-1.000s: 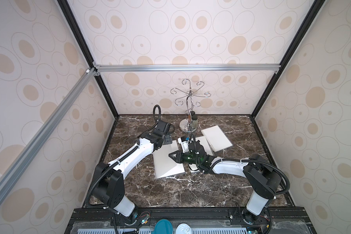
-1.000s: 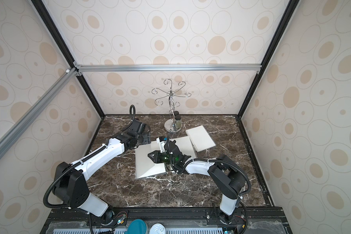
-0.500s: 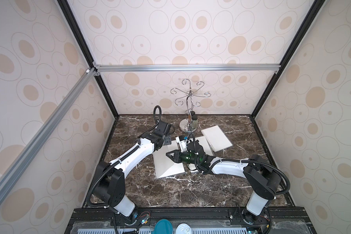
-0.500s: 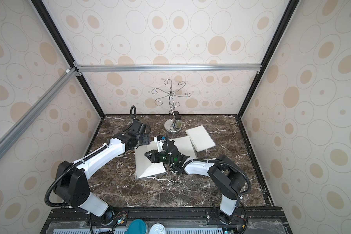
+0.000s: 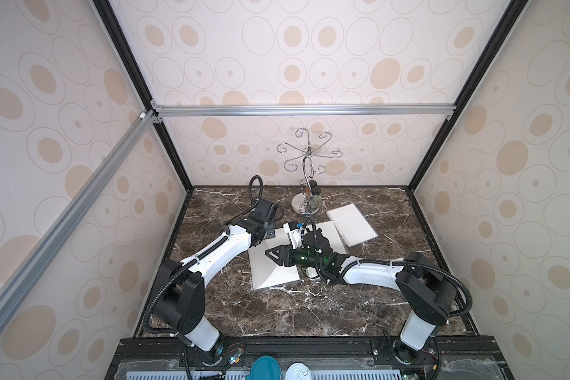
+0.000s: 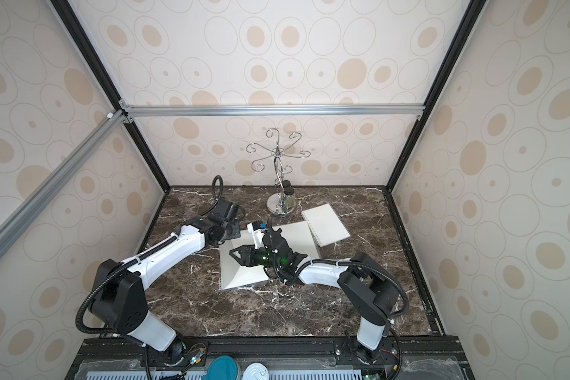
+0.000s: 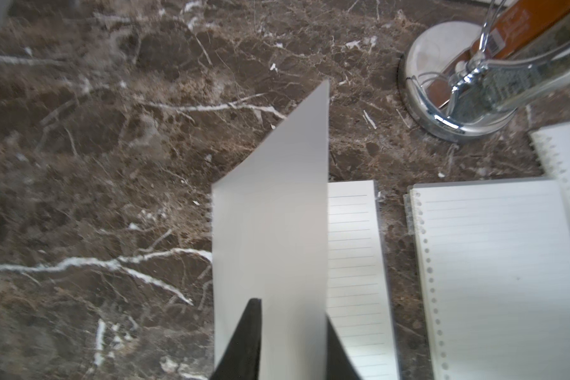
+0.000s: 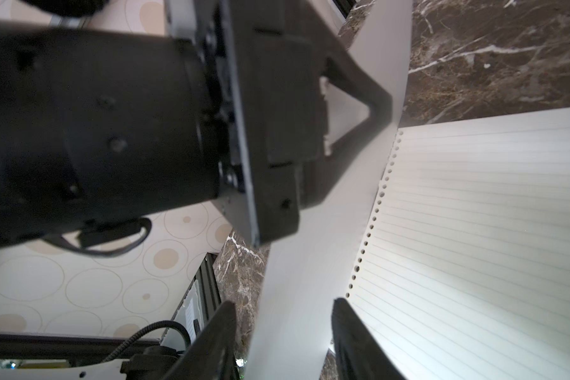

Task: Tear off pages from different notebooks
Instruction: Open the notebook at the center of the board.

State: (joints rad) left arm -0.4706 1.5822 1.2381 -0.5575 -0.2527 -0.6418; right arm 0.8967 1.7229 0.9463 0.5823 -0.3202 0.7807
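In both top views three notebooks lie on the counter (image 5: 277, 316). The near notebook (image 5: 277, 276) is under both claws, and the middle notebook (image 5: 331, 230) is partly under the right arm. The far notebook (image 6: 324, 223) overlaps the middle one's edge, near the one chrome stand (image 5: 305, 154), at whose base two jars (image 5: 314, 197) stand. Two arms reach in. The counter is dark brown marble with white veins. The walls are cream with tan ovals, framed by black and silver bars. Since a second ago the right claw (image 5: 271, 256) has slid slightly toward the left arm, and the notebooks lie as before.

In the left wrist view, the left claw (image 7: 293, 309) is closing on a plain pale sheet (image 7: 270, 214) standing up from the near notebook's lined paper. Whether it is a page or a cover cannot be told. A strip of counter separates the near and middle notebooks.

In the right wrist view, the right claw is spread, and the sheet runs between its fingers (image 8: 346, 329). One left-claw finger lies against the sheet near a row of punched holes.
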